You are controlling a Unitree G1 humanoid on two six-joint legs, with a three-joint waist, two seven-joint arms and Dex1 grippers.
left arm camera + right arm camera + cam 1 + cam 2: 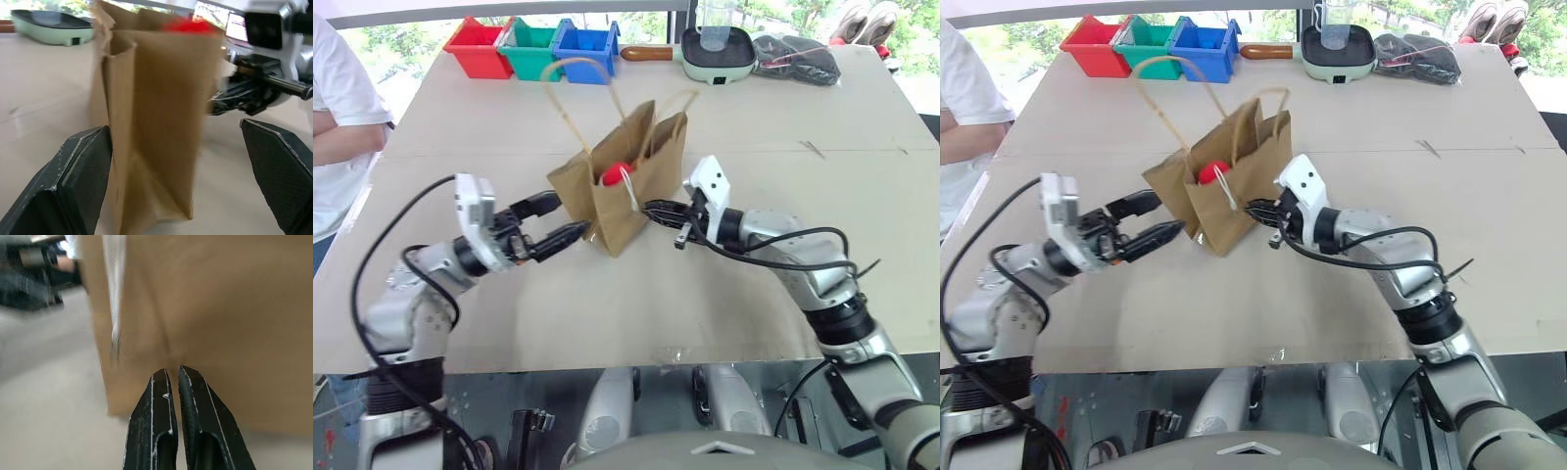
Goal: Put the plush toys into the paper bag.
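The brown paper bag [636, 191] stands upright mid-table, its cord handles [570, 67] raised. In its mouth I see a red part of a plush toy [614, 174], and a white loop hangs over the rim; the rest of the toys is hidden inside. My left gripper [571, 217] is open at the bag's left side. In the left wrist view its fingers [80, 166] stand wide apart with the bag's corner [156, 122] between them, not pinched. My right gripper [648, 208] is shut with nothing in it, its tips [171, 377] close to the bag's right wall [220, 308].
Red [478, 47], green [532, 49] and blue [586, 50] bins line the table's back left. A green pan [716, 53] and a black bundle [795, 57] sit at the back. A person in a white shirt [337, 127] stands at the left edge.
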